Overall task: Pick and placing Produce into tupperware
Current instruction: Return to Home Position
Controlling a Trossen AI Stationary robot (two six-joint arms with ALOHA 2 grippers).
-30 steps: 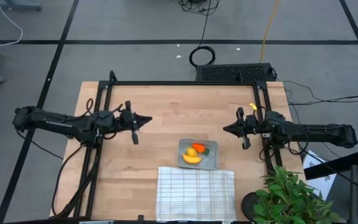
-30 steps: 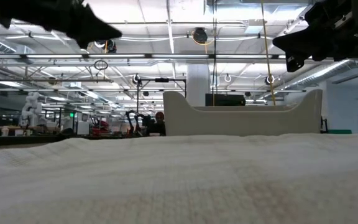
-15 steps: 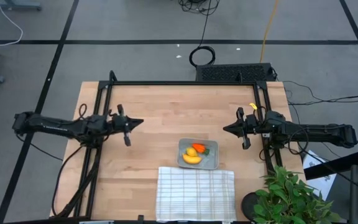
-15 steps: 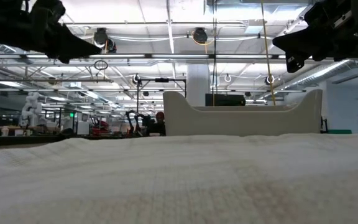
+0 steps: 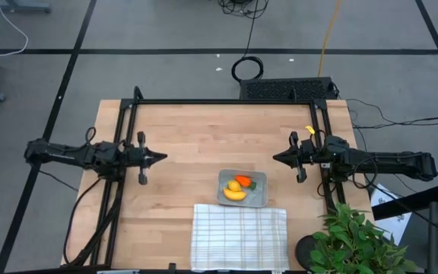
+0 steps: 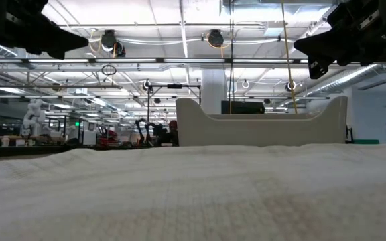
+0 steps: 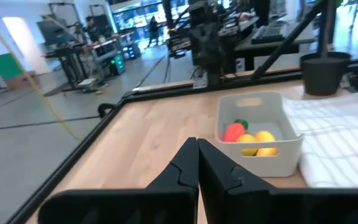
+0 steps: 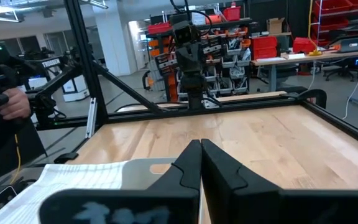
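Observation:
The grey tupperware (image 5: 242, 189) sits on the wooden table just beyond the checked cloth. Inside it lie the orange carrot (image 5: 243, 180), the round lemon (image 5: 234, 186) and the banana (image 5: 235, 195); the left wrist view shows them too, carrot (image 7: 234, 132), lemon (image 7: 265, 137). My left gripper (image 5: 164, 157) is shut and holds nothing, at the table's left side, well left of the tupperware. My right gripper (image 5: 274, 158) is shut, holding nothing, at the table's right side, above and right of the tupperware.
A white checked cloth (image 5: 239, 236) lies at the near edge, touching the tupperware's near side. A potted plant (image 5: 356, 240) stands at the near right corner. Black frame rails (image 5: 226, 101) border the table. A person's hand (image 8: 11, 102) shows beyond the table in the right wrist view.
My left gripper has drawn back toward the table's left edge, staying shut, away from the tupperware. The right arm and the produce have kept still.

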